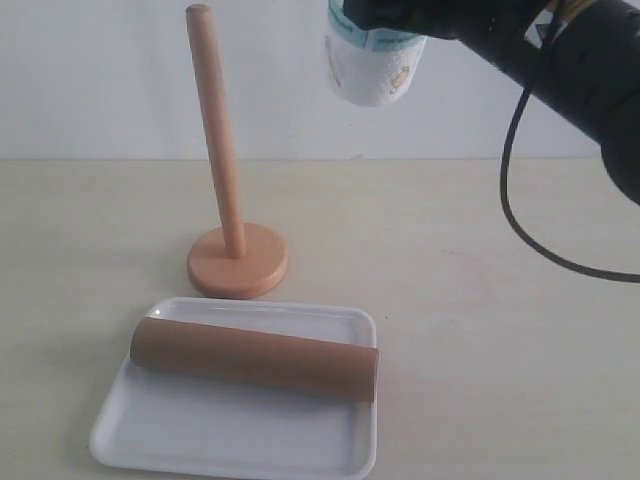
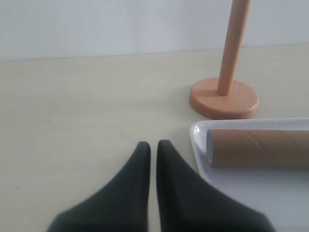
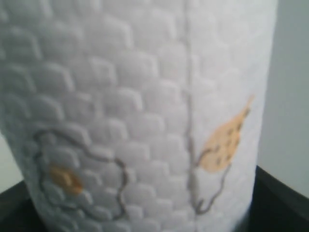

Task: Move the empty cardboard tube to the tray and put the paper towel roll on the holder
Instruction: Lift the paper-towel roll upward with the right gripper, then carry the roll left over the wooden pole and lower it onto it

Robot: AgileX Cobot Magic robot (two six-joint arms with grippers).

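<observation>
Nearest you, the empty cardboard tube [image 1: 255, 358] lies on its side in the tray [image 1: 150, 440] on the counter [image 1: 480, 300], with the holder [image 1: 238, 262] upright just behind. Your right tool [image 1: 395, 15] grips the paper towel roll [image 1: 372, 65] aloft, right of the rod's tip. Your left tool [image 2: 153, 144] hovers beside the tray, jaws almost touching, empty.

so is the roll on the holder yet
No, the paper towel roll is up in the air beside the bare holder.

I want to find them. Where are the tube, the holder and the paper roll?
tube [image 1: 255, 358], exterior view, middle of its side.
holder [image 1: 216, 130], exterior view, on its rod.
paper roll [image 1: 375, 72], exterior view, near its lower end.
</observation>
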